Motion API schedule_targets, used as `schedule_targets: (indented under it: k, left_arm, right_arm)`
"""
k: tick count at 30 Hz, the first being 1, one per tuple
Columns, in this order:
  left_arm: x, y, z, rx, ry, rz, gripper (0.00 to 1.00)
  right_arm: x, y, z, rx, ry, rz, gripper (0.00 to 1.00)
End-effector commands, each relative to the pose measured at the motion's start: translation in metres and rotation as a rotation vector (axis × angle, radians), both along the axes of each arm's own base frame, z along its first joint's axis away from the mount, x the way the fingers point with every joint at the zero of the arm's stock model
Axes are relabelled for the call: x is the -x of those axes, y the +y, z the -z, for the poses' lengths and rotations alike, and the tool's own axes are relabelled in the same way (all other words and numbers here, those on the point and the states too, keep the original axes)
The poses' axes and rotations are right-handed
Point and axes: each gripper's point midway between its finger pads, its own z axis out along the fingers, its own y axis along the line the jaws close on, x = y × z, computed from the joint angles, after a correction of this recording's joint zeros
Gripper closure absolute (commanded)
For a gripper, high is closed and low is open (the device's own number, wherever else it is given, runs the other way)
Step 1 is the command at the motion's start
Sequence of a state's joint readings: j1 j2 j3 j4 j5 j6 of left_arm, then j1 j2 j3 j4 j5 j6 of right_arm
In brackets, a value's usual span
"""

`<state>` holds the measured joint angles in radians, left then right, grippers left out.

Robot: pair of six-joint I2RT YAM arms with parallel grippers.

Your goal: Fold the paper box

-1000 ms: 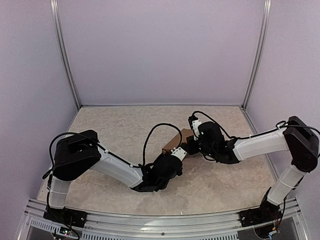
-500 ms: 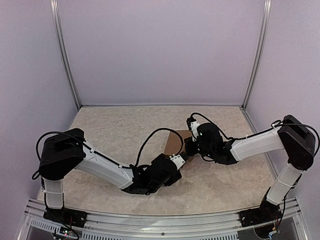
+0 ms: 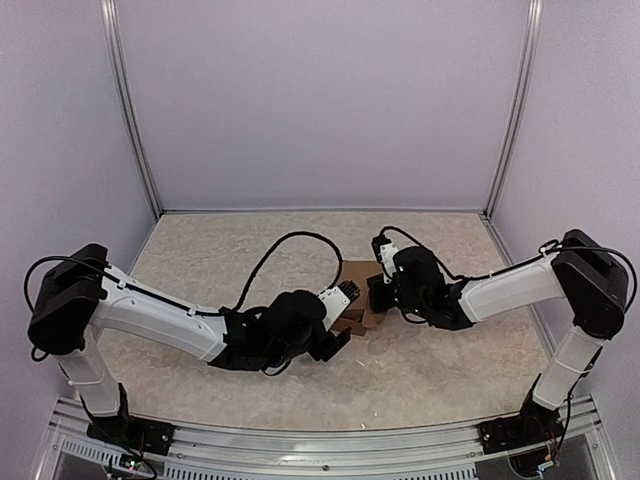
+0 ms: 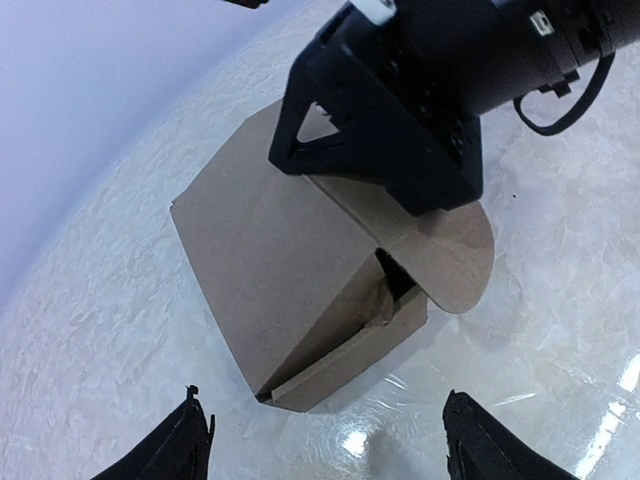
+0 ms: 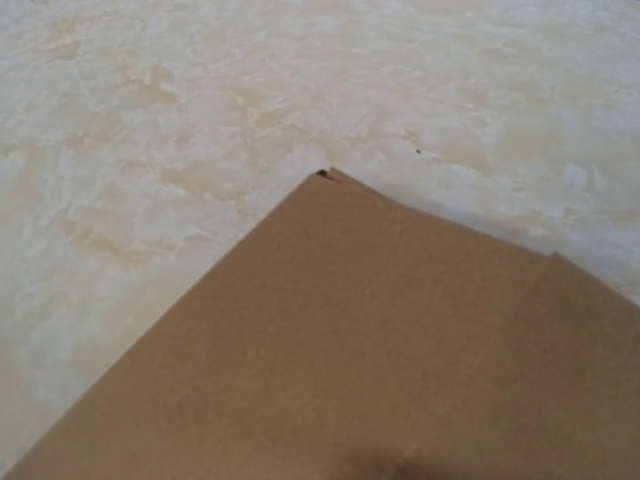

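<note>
Pressing the paper box (image 4: 285, 265) down, the closed right end effector (image 4: 385, 150) likely steadies it. The left end effector (image 4: 325, 445) gapes wide, empty.

The table (image 3: 220, 255) has a pale beige, marble-patterned top, glossy enough to show a bright light spot in the left wrist view. Resting on it, just right of centre, is the brown paper box (image 3: 357, 282), partly folded. A broad panel slopes up from its low front wall, and a rounded flap (image 4: 455, 255) juts out at one side.
</note>
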<state>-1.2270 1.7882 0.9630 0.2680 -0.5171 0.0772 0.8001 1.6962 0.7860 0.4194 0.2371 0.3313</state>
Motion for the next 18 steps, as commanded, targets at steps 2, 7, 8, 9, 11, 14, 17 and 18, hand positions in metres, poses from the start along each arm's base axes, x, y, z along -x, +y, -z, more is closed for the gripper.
schedule_targets:
  k: [2, 7, 8, 9, 11, 14, 17, 18]
  left_arm:
    - [-0.011, 0.020, -0.002, 0.029, 0.074, -0.024, 0.24]
    - [-0.024, 0.027, -0.005, 0.056, 0.099, -0.063, 0.24]
    - [-0.026, 0.028, -0.004, 0.071, 0.115, -0.071, 0.24]
    - [-0.028, 0.029, -0.003, 0.081, 0.127, -0.076, 0.24]
    - [-0.030, 0.029, -0.002, 0.098, 0.147, -0.080, 0.24]
    - [-0.030, 0.027, 0.001, 0.127, 0.186, -0.077, 0.24]
    - [-0.034, 0.027, 0.004, 0.166, 0.229, -0.095, 0.24]
    - [-0.036, 0.028, 0.004, 0.182, 0.242, -0.105, 0.24]
  right_arm:
    - [0.011, -0.009, 0.039, 0.072, 0.092, -0.023, 0.99]
    - [0.019, -0.014, 0.055, 0.088, 0.130, -0.025, 1.00]
    - [0.020, -0.016, 0.060, 0.091, 0.140, -0.021, 1.00]
    - [0.022, -0.017, 0.063, 0.089, 0.148, -0.021, 1.00]
    - [0.025, -0.020, 0.068, 0.089, 0.159, -0.016, 1.00]
    - [0.027, -0.021, 0.065, 0.081, 0.155, -0.019, 1.00]
    - [0.023, -0.019, 0.050, 0.075, 0.128, -0.021, 0.99]
    - [0.021, -0.018, 0.044, 0.075, 0.117, -0.018, 0.96]
